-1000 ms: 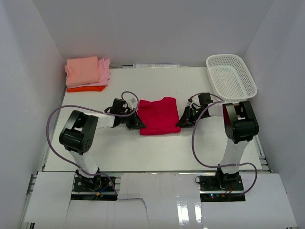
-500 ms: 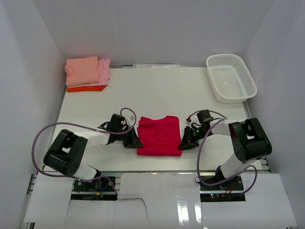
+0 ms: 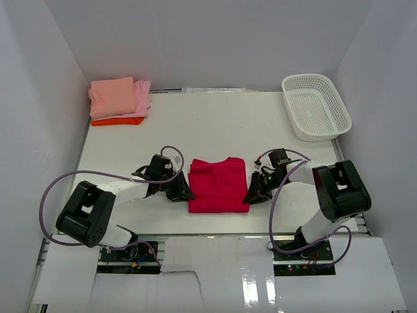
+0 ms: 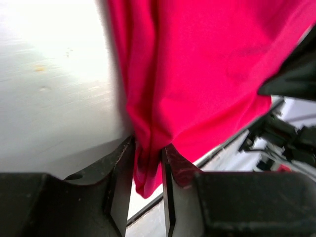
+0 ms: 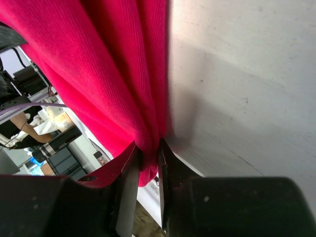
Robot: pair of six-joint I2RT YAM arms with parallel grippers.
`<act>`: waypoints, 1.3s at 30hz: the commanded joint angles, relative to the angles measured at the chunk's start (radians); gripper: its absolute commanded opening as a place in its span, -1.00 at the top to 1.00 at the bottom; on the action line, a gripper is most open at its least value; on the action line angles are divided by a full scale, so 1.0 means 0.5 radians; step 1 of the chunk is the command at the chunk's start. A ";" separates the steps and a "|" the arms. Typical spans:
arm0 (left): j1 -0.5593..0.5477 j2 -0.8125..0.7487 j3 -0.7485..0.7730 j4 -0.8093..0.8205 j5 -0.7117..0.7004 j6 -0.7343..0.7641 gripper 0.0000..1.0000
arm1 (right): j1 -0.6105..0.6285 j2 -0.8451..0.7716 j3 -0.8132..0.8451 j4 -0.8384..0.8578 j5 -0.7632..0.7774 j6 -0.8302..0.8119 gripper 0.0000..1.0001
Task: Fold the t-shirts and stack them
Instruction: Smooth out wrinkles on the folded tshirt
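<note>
My right gripper (image 3: 251,195) pinches the right hem of the crimson-red folded cloth t-shirt (image 3: 218,186), which lies front-centre between both grippers. My left gripper (image 3: 184,193) straddles its left hem; clamped or slack, can't tell. Target pink-and-orange folded shirt stack (image 3: 119,100) sits far-left, nearer the left gripper.

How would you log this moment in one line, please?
red shirt: folded, lying centre | left gripper: straddling its edge, clamped or slack unclear | right gripper: pinching opposite edge | stack: far left corner
</note>
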 commanded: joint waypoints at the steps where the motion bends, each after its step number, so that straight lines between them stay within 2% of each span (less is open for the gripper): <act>1: 0.009 -0.217 0.106 -0.225 -0.420 0.019 0.23 | -0.003 0.015 0.041 -0.027 0.138 -0.085 0.49; 3: 0.015 -0.301 0.186 -0.393 -0.637 0.034 0.07 | -0.003 0.015 0.038 -0.018 0.129 -0.085 0.43; 5: 0.030 -0.402 0.259 -0.492 -0.736 0.071 -0.03 | -0.003 0.018 0.038 -0.018 0.123 -0.085 0.31; 7: 0.045 -0.457 0.296 -0.599 -0.816 0.089 -0.21 | 0.000 0.021 0.038 -0.012 0.126 -0.085 0.28; 8: 0.067 -0.524 0.324 -0.624 -0.822 0.099 -0.20 | 0.000 0.018 0.038 -0.009 0.123 -0.082 0.28; 11: 0.073 -0.687 0.333 -0.582 -0.685 0.105 -0.27 | 0.003 0.015 0.038 -0.006 0.123 -0.079 0.26; 12: 0.073 -0.700 0.300 -0.451 -0.584 0.105 -0.28 | 0.003 0.012 0.038 -0.002 0.126 -0.079 0.23; 13: 0.073 -0.691 0.269 -0.358 -0.292 0.090 -0.27 | 0.003 0.015 0.038 -0.005 0.126 -0.079 0.23; 16: 0.039 -0.507 0.141 0.044 0.161 -0.061 0.09 | 0.003 0.024 0.047 -0.002 0.123 -0.079 0.21; 17: -0.028 -0.464 0.140 0.093 0.257 -0.076 0.44 | 0.003 0.030 0.050 -0.002 0.126 -0.079 0.21; 19: -0.092 -0.396 0.140 0.249 0.276 -0.082 0.59 | 0.006 0.031 0.062 -0.002 0.126 -0.076 0.22; 20: -0.120 -0.372 0.146 0.311 0.285 -0.085 0.77 | 0.006 0.034 0.069 -0.009 0.132 -0.076 0.22; 22: -0.139 -0.250 0.143 0.406 0.340 -0.128 0.97 | 0.006 0.037 0.084 -0.012 0.132 -0.076 0.22; 30: -0.451 0.061 0.315 0.565 0.285 -0.183 1.00 | 0.021 0.070 0.124 -0.018 0.141 -0.073 0.21; 35: -0.608 0.223 0.174 0.918 0.270 -0.435 1.00 | 0.018 0.089 0.139 -0.021 0.145 -0.070 0.21; 39: -0.617 0.214 0.088 0.928 0.196 -0.432 1.00 | 0.018 0.083 0.136 -0.021 0.145 -0.070 0.21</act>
